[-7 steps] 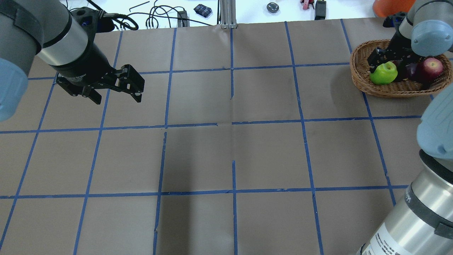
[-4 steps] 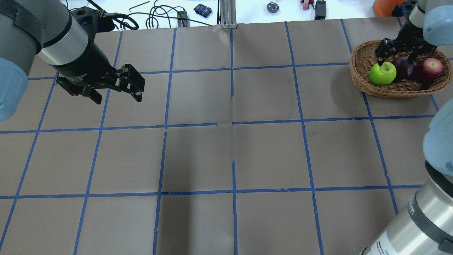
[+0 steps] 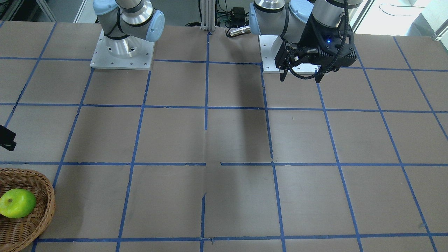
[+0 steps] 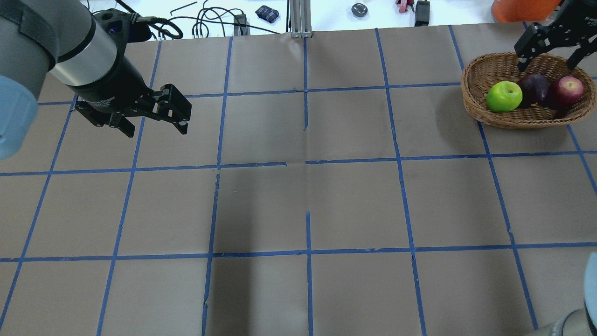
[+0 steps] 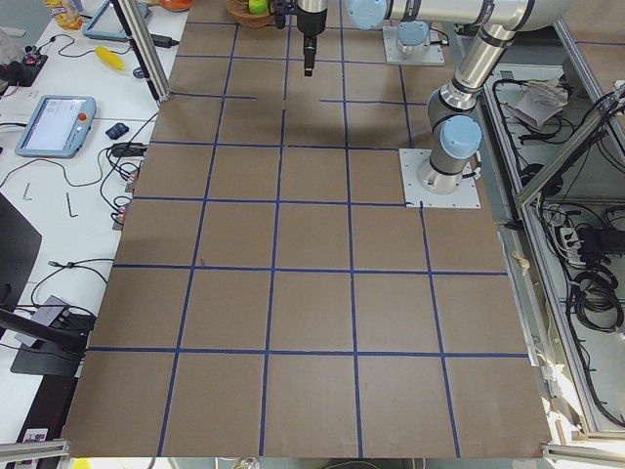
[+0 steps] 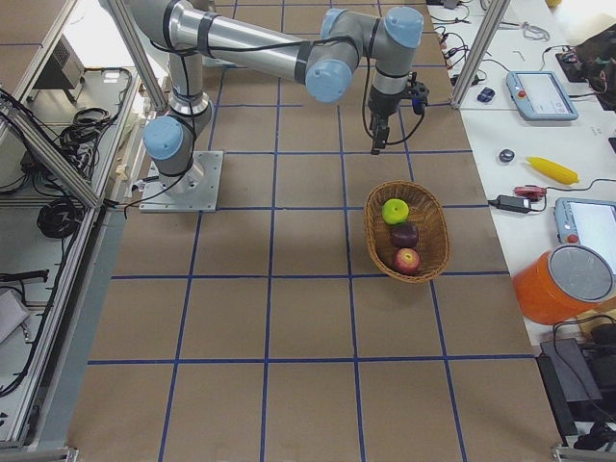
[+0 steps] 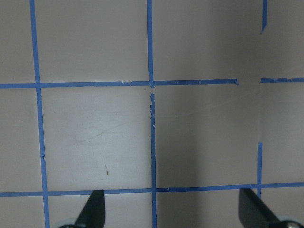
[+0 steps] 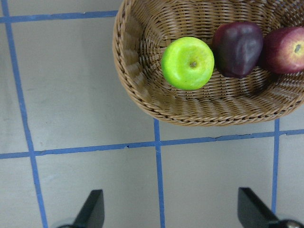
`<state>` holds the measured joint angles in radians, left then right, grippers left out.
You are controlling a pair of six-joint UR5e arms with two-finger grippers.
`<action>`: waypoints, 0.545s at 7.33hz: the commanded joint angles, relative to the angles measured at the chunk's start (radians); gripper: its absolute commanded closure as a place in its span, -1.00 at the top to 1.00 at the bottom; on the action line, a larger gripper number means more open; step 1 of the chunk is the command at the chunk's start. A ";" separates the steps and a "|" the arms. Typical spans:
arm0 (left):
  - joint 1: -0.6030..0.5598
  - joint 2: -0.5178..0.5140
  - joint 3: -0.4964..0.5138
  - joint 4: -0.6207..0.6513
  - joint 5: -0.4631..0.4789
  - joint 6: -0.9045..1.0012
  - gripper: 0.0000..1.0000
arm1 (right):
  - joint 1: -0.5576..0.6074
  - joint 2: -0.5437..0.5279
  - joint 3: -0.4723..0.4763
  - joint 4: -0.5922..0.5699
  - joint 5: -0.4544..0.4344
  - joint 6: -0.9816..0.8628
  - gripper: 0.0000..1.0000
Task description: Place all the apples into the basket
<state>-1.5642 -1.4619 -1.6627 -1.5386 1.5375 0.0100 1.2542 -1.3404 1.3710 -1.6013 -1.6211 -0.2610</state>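
Overhead exterior shows an orange bucket (image 4: 513,11) beyond the basket (image 4: 472,92), cables (image 4: 204,23) leftward.

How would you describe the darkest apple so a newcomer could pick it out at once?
On the brown table with the blue tape grid, find the round wicker basket at the far right in the overhead view. Three apples lie in a row inside; the dark maroon-purple apple is the middle one, between the bright green apple and the red apple.
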 commanded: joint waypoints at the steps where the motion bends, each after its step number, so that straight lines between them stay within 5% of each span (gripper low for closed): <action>1: 0.000 0.000 0.000 0.000 0.000 -0.002 1.00 | 0.098 -0.048 0.013 0.047 0.006 0.092 1.00; 4: 0.000 0.000 0.001 0.000 0.000 -0.002 1.00 | 0.209 -0.239 0.158 0.067 0.009 0.131 1.00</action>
<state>-1.5646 -1.4619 -1.6619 -1.5386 1.5364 0.0074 1.4212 -1.4938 1.4524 -1.5428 -1.6132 -0.1413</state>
